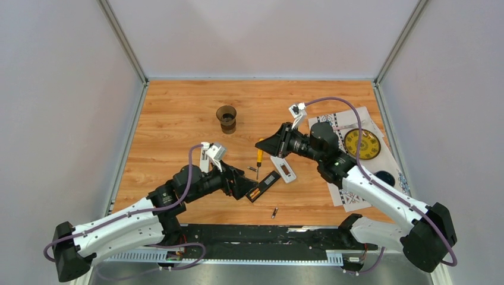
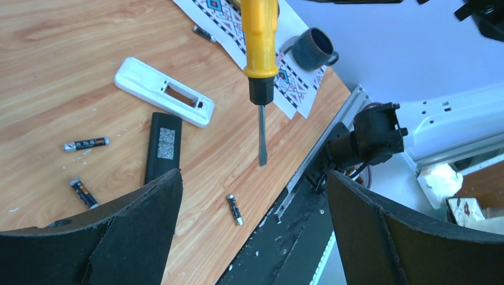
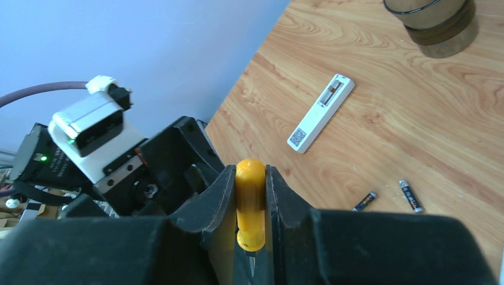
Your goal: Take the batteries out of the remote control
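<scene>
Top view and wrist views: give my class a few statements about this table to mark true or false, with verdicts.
1. The right claw grips the yellow screwdriver by its handle. True.
2. The left claw is shut on the black remote. False: it stands wide open, and the remote lies on the table.
3. Loose batteries lie on the table. True.
4. The brown cup stands on the patterned paper. False: it stands on bare table, apart from the paper.
</scene>
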Motion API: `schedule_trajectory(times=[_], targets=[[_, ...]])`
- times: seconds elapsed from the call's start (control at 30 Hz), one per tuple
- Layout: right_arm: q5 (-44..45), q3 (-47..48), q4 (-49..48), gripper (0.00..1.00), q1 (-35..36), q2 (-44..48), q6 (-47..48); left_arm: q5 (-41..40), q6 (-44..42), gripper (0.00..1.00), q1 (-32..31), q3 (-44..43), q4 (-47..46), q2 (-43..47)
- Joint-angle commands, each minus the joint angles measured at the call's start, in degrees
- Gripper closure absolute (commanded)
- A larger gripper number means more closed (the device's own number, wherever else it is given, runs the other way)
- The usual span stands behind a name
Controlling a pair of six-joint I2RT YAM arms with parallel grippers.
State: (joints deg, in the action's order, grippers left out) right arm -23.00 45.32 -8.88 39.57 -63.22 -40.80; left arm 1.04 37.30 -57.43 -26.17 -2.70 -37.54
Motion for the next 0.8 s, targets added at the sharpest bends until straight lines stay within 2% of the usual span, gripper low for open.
schedule_trajectory(times=[0.0, 0.23, 0.33, 0.37, 0.4, 0.43, 0.5, 0.57, 0.67, 0.77], targets=[[-2.92, 2.32, -3.15, 1.0, 0.86, 0.73, -2.27, 5.28, 2.16, 0.06, 0.3, -0.98, -7.49, -4.73], [-5.47, 2.32, -4.91, 1.0, 1.56, 1.43, -3.06, 7.49, 2.95, 0.32, 1.27, -2.48, -13.21, -9.57], [-7.14, 2.14, -6.14, 1.0, 1.56, 1.35, -3.59, 8.54, 3.13, 0.53, 1.97, -2.92, -14.35, -10.36], [-7.66, 2.14, -6.32, 1.0, 1.47, 1.35, -3.94, 8.54, 3.13, 0.67, 2.14, -3.09, -14.61, -10.45], [-7.84, 2.05, -6.41, 1.0, 1.47, 1.43, -3.85, 8.89, 3.13, 0.74, 2.41, -3.18, -14.53, -10.45], [-8.02, 2.14, -6.32, 0.99, 1.47, 1.43, -4.03, 8.89, 3.13, 0.88, 2.5, -3.18, -14.44, -10.45], [-8.2, 2.32, -6.14, 0.98, 1.56, 1.52, -3.94, 8.89, 2.96, 0.99, 2.76, -3.44, -13.3, -10.1], [-8.2, 2.58, -5.79, 0.96, 1.56, 1.52, -3.77, 8.54, 2.61, 1.0, 2.85, -3.53, -11.72, -9.14], [-8.11, 3.1, -5.09, 0.85, 1.56, 1.52, -3.68, 7.93, 1.55, 1.0, 2.94, -3.88, -9.09, -7.64], [-7.93, 3.9, -3.69, 0.61, 1.56, 1.61, -3.33, 7.14, -0.47, 1.0, 2.94, -5.37, -4.08, -6.15]])
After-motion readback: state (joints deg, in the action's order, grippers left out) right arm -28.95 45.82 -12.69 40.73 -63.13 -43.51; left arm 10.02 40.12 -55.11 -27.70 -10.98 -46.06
